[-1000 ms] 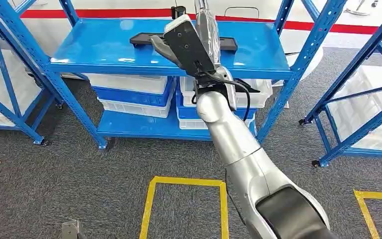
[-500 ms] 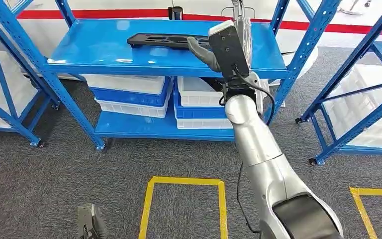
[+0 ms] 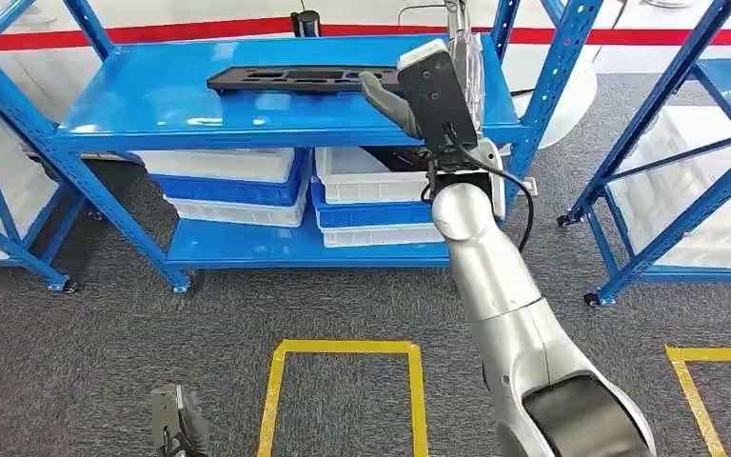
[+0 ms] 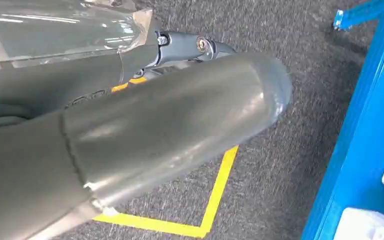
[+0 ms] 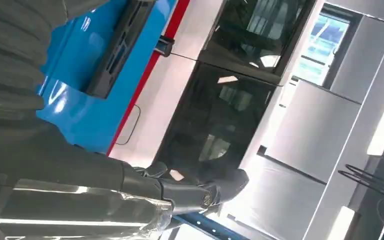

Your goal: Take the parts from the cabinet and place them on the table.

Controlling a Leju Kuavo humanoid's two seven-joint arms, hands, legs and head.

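Right hand (image 3: 419, 90) raised at shelf (image 3: 152, 95) front edge, near part's right end; thumb out, fingers hidden, grip state unclear. Probably lined up for an end grasp. Part (image 3: 290, 78) flat along shelf's back edge, not yet lifted. Left hand (image 3: 176, 424) low over floor, state unclear.

Right hand (image 3: 425, 90) hides black part (image 3: 295, 77) right end; grip unclear.
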